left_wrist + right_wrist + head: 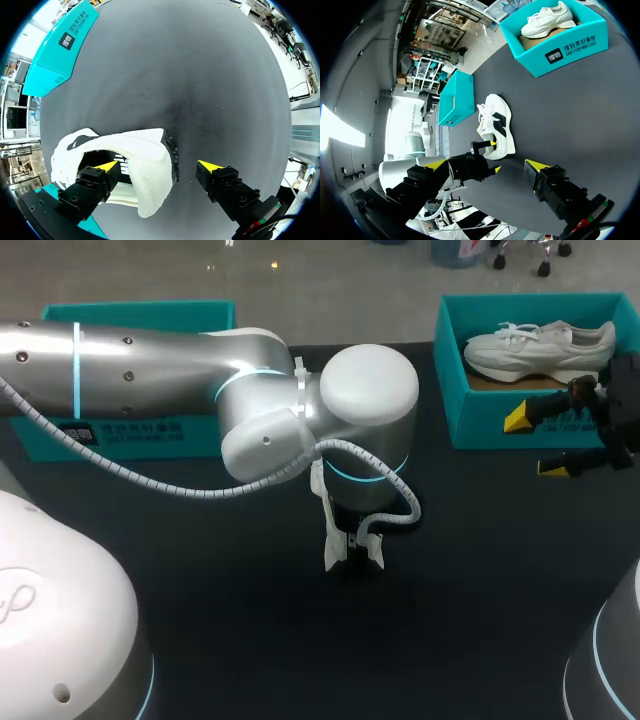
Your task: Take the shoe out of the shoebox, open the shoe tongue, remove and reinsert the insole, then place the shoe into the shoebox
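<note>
Right wrist view: a white shoe with black side panels (496,125) lies on the black table (580,115), outside any box. The left gripper (159,165) is down at one end of it. In the left wrist view, one of that claw's yellow-tipped fingers (106,165) sits over the shoe's dark opening, and a fold of the white upper lies between the two fingers. The other finger stands apart over bare table, so the claw is spread wide and is not clamping the shoe. In the head view this shoe is hidden beneath the left arm (150,360), which comes in from nine o'clock and ends at the table's centre with its claw pointing straight down. At two o'clock on the table stands an open teal shoebox (480,420). It holds a second, all-white shoe (540,345), sole down on a brown cardboard liner. Just in front of that box, at three o'clock, hangs the right gripper (536,443), its fingers wide apart with nothing between them. A second teal box (140,312) sits at ten o'clock, partly covered by the left arm. What it holds cannot be told.
</note>
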Available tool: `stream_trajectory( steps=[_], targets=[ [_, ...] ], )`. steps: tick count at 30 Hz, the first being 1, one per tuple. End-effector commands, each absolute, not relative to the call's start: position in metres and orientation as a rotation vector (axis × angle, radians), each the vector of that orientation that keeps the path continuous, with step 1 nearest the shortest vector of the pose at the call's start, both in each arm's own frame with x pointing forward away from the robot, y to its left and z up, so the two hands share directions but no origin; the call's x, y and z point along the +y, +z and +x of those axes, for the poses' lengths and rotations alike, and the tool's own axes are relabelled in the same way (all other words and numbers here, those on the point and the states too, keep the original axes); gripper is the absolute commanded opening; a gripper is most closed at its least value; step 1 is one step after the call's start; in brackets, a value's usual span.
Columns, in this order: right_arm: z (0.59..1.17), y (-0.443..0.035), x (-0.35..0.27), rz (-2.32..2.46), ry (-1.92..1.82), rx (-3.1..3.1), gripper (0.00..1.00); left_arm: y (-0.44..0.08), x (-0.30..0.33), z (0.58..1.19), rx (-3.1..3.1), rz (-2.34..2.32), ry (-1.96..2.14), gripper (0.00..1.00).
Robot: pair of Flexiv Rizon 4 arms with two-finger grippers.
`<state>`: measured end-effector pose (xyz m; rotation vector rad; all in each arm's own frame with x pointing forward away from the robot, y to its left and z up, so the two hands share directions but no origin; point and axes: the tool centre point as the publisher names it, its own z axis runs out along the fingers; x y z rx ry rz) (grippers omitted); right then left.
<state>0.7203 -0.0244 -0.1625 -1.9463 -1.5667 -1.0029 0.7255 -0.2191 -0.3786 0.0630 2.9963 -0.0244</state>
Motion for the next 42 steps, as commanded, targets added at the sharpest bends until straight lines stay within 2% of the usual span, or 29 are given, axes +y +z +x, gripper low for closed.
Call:
stream_trajectory(
  steps=[1,4,5,7,8,9,12,13,15,16,24,42],
  targets=[
    [0.719,-0.163,-0.024,-1.95,-1.002,-1.566,1.0,-0.389,-0.225,0.728,2.993,0.053,-0.012,1.0],
    [0.719,-0.163,-0.024,-1.95,-1.002,-1.566,1.0,-0.391,-0.226,0.729,2.992,0.039,-0.009,0.92],
    [0.719,-0.163,-0.024,-1.95,-1.002,-1.566,1.0,-0.391,-0.226,0.729,2.993,0.037,-0.009,0.87],
    [0.719,-0.163,-0.024,-1.95,-1.002,-1.566,1.0,-0.392,-0.226,0.729,2.997,0.03,-0.01,0.69],
    [0.719,-0.163,-0.024,-1.95,-1.002,-1.566,1.0,-0.393,-0.226,0.73,2.998,0.029,-0.01,0.53],
    [0.719,-0.163,-0.024,-1.95,-1.002,-1.566,1.0,-0.394,-0.226,0.729,2.999,0.028,-0.01,0.45],
    [0.719,-0.163,-0.024,-1.95,-1.002,-1.566,1.0,-0.395,-0.226,0.727,3.006,0.03,-0.003,0.32],
    [0.719,-0.163,-0.024,-1.95,-1.002,-1.566,1.0,-0.395,-0.226,0.726,3.012,0.032,-0.001,0.22],
    [0.719,-0.163,-0.024,-1.95,-1.002,-1.566,1.0,-0.396,-0.225,0.725,3.015,0.028,-0.002,0.1],
    [0.719,-0.163,-0.024,-1.95,-1.002,-1.566,1.0,-0.396,-0.225,0.724,3.018,0.03,-0.002,0.0],
    [0.719,-0.163,-0.024,-1.95,-1.002,-1.566,1.0,-0.38,-0.224,0.714,3.036,0.051,-0.018,0.0],
    [0.719,-0.163,-0.024,-1.95,-1.002,-1.566,1.0,-0.263,-0.214,0.71,3.078,0.014,0.082,0.0]
  ],
)
